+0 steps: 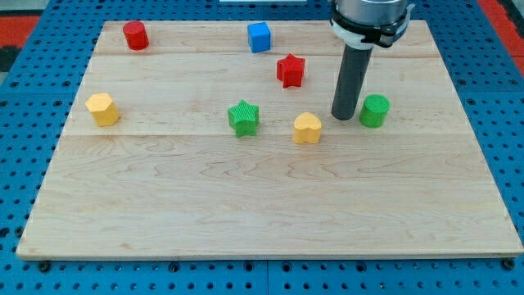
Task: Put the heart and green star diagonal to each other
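The yellow heart lies near the middle of the wooden board. The green star lies to its left, slightly nearer the view's top, with a gap between them. My tip stands on the board just right of the heart and a little above it, not touching it. The rod rises straight up to the arm at the view's top.
A green cylinder stands just right of my tip. A red star and a blue cube lie toward the top. A red cylinder is at top left. A yellow hexagon is at left.
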Motion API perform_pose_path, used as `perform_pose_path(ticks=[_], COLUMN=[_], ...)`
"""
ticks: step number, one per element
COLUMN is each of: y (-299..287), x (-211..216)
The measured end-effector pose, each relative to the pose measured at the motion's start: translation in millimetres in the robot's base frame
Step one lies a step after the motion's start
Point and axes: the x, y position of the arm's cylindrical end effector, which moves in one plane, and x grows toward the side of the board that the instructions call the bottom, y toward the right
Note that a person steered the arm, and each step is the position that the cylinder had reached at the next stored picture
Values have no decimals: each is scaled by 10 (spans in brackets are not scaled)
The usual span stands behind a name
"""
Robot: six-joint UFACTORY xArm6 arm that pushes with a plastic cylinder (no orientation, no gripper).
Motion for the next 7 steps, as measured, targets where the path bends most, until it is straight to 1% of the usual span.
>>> perform_pose_path(ticks=[4,7], y=[-660,-721], x=[0,3])
